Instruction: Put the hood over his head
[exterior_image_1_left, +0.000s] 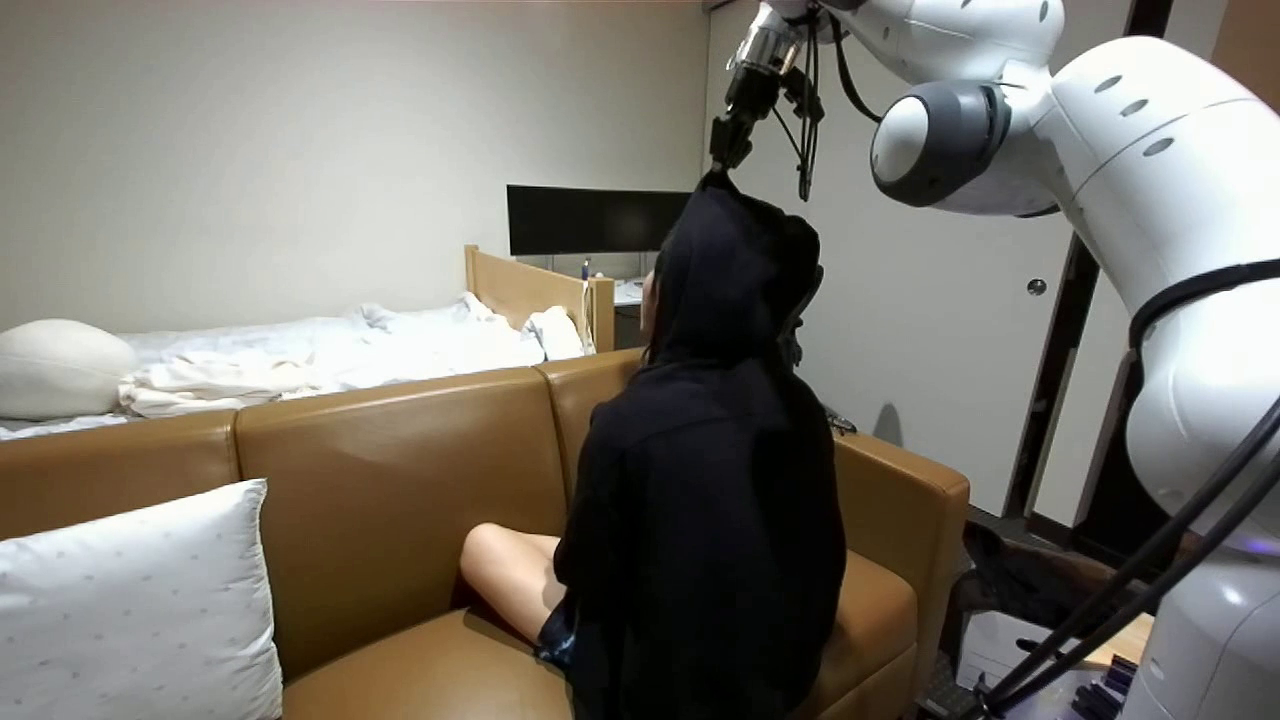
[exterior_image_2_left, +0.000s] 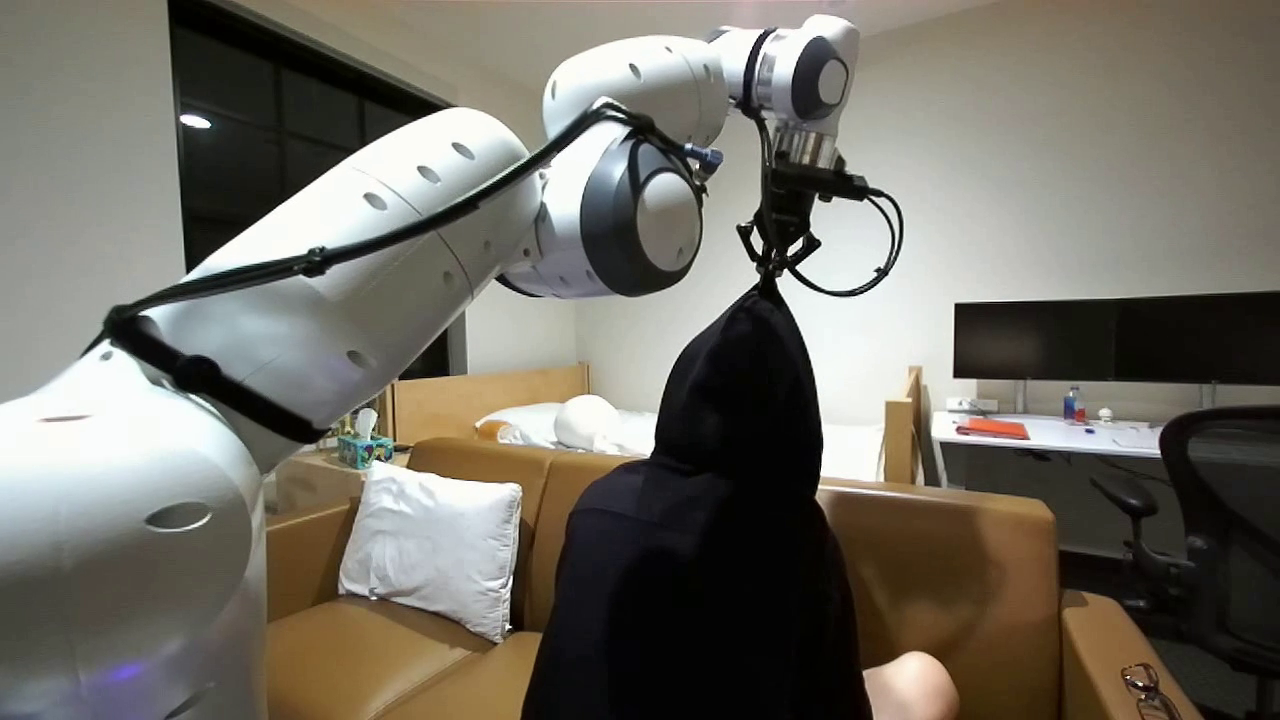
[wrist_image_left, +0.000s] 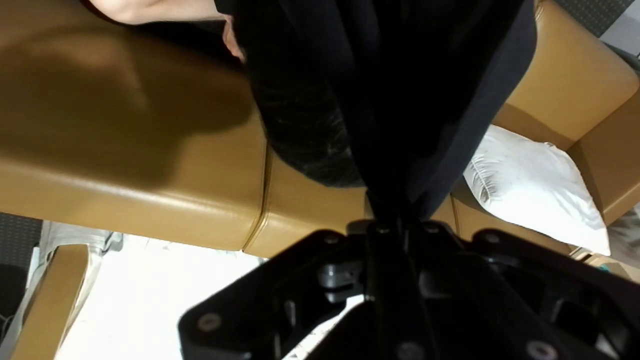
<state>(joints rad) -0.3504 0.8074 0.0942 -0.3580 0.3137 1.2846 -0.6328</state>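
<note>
A person in a black hoodie (exterior_image_1_left: 710, 520) sits on the sofa, back toward the camera in both exterior views; the hoodie shows also here (exterior_image_2_left: 700, 600). The black hood (exterior_image_1_left: 720, 270) is up around the back of the head and its top is pulled into a peak, also in an exterior view (exterior_image_2_left: 745, 390). My gripper (exterior_image_1_left: 718, 168) is shut on this peak, just above the head (exterior_image_2_left: 768, 270). In the wrist view the hood (wrist_image_left: 465, 125) narrows into the closed fingers (wrist_image_left: 400, 225). Dark hair (wrist_image_left: 310, 135) shows beside the hood's edge there. The face is mostly hidden.
The brown leather sofa (exterior_image_1_left: 400, 470) surrounds the person, with a white pillow (exterior_image_2_left: 440, 545) on it. A bed (exterior_image_1_left: 300, 350) stands behind it. Glasses (exterior_image_2_left: 1150, 690) lie on the armrest. Monitors (exterior_image_2_left: 1110, 340) and an office chair (exterior_image_2_left: 1230, 530) are beyond.
</note>
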